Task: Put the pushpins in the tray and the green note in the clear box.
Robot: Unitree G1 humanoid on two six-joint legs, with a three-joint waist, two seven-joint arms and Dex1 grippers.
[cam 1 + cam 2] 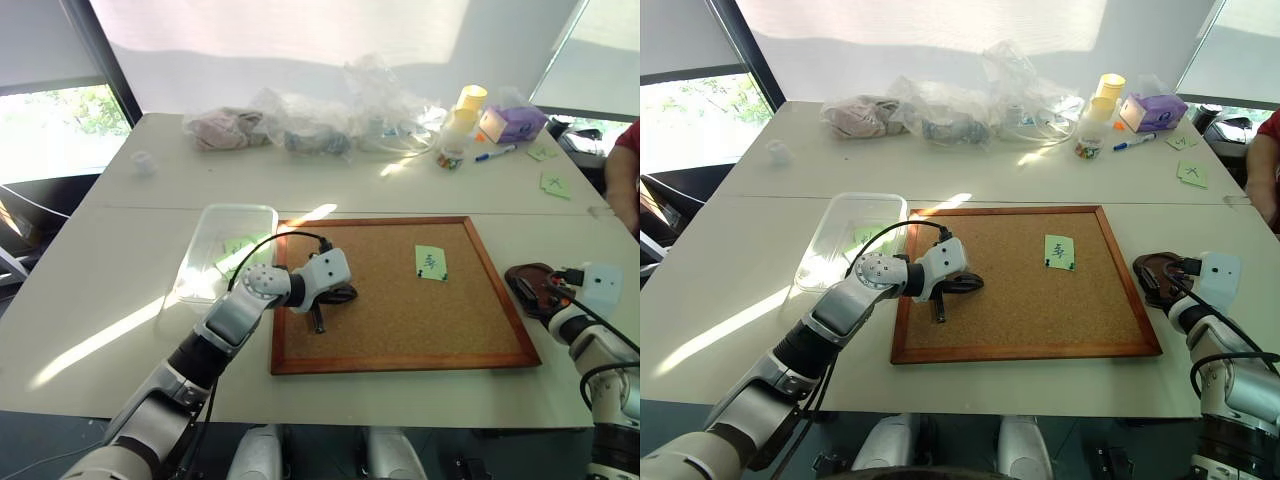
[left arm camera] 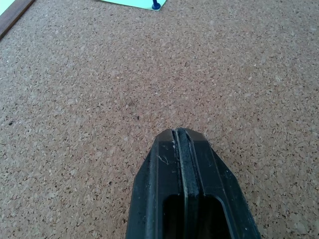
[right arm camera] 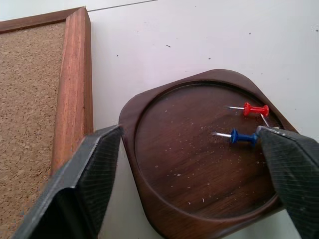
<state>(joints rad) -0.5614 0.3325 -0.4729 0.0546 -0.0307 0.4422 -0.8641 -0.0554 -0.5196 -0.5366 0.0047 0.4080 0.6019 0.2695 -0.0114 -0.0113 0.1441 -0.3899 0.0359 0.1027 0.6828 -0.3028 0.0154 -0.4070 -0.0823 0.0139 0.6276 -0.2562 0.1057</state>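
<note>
The green note (image 1: 431, 262) lies on the right part of the corkboard (image 1: 400, 345), with a blue pushpin (image 2: 156, 6) stuck at its edge. My left gripper (image 2: 180, 133) is shut and empty, its tip just above the bare cork on the board's left part, well short of the note. The dark-brown tray (image 3: 199, 199) sits on the table just right of the board. It holds a red pushpin (image 3: 254, 109) and a blue pushpin (image 3: 241, 137). My right gripper (image 3: 189, 130) hangs open over the tray, one finger at each side. The clear box (image 1: 205, 225) stands left of the board.
Pale-green paper (image 1: 240, 250) lies inside the clear box. Crumpled plastic bags (image 1: 310, 125), yellow cups (image 1: 465, 110), a purple box (image 1: 515, 122), a marker (image 1: 496, 153) and X-marked green notes (image 1: 555, 183) line the back. A person's arm (image 1: 625, 180) is at the right edge.
</note>
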